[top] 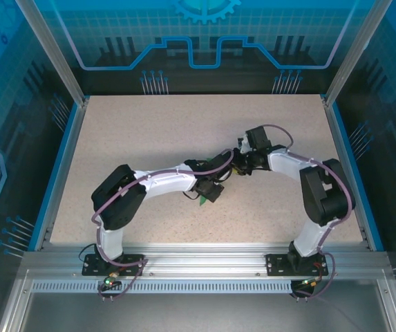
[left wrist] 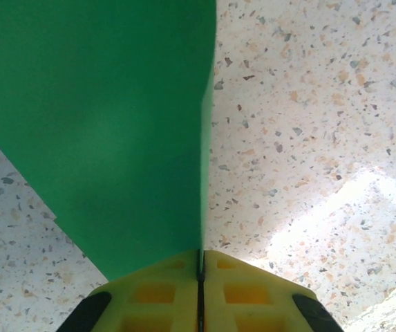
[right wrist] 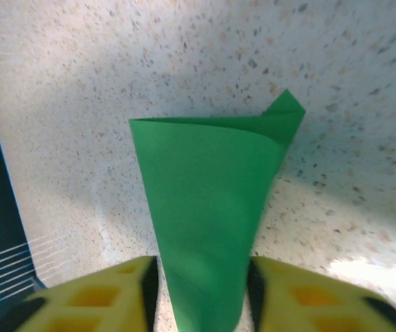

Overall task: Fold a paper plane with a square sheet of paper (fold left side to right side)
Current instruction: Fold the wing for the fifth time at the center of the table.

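One thin, bright green sheet of paper (right wrist: 208,194), bent into a loose curl, sits over the middle of the speckled stone-look tabletop (left wrist: 308,138), between the two wrists; whether its far end rests on the surface you cannot tell. Treat it as nearly weightless, floppy and easy to dent or tear. It will likely sag wherever it is unsupported, so take it at an edge or corner with a light pinch. Your left gripper (left wrist: 200,259) has its yellow jaws pressed together on the paper's edge. Your right gripper (right wrist: 201,277) has its jaws spread, the curled paper passing loosely between them.
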Controlling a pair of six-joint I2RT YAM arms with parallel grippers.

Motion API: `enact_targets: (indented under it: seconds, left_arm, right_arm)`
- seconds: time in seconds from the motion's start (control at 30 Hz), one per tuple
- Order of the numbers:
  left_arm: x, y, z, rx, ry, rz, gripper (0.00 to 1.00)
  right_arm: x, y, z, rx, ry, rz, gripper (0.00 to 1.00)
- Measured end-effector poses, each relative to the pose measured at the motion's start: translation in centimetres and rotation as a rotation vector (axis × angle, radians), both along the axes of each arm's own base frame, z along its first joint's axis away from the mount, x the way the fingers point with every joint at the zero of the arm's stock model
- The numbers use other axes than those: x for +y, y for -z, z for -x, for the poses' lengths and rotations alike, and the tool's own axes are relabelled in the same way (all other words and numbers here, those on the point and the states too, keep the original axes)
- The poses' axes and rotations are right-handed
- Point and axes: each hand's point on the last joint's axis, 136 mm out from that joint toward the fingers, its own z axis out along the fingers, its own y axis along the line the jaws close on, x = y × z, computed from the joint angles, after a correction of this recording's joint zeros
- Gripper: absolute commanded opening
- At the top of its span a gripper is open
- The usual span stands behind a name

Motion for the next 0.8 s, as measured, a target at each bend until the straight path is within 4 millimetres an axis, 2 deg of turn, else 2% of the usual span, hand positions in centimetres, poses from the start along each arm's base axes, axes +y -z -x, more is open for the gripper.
enact_targets:
  seconds: [0.17, 0.23, 0.3, 0.47, 0.63, 0.8]
  left_arm:
    - [-0.6, -0.1, -0.1, 0.061, -0.017, 0.084, 0.07]
    - [-0.7, -0.3, -0.4, 0.09, -0.029, 0.128, 0.07]
    - [-0.8, -0.6, -0.8, 0.126, -0.045, 0.185, 0.06]
    - [-1.3, -1.5, -1.9, 0.198, -0.087, 0.321, 0.04]
    - [-2.2, -2.2, -2.8, 0.268, -0.111, 0.46, 0.04]
    - [-2.8, -1.2, -2.9, 0.345, -0.127, 0.522, 0.04]
  right_arm:
    - [-3.8, -3.3, 0.0, -0.12, 0.077, 0.036, 0.71]
    - [-5.3, -3.7, 0.4, -0.149, 0.107, 0.055, 0.74]
    - [-6.6, -3.3, 1.4, -0.162, 0.125, 0.083, 0.77]
    - [-7.7, -1.5, 4.1, -0.153, 0.111, 0.13, 0.79]
    - [-7.8, 0.2, 5.6, -0.143, 0.091, 0.137, 0.78]
    - [-7.4, 1.1, 6.1, -0.157, 0.077, 0.129, 0.74]
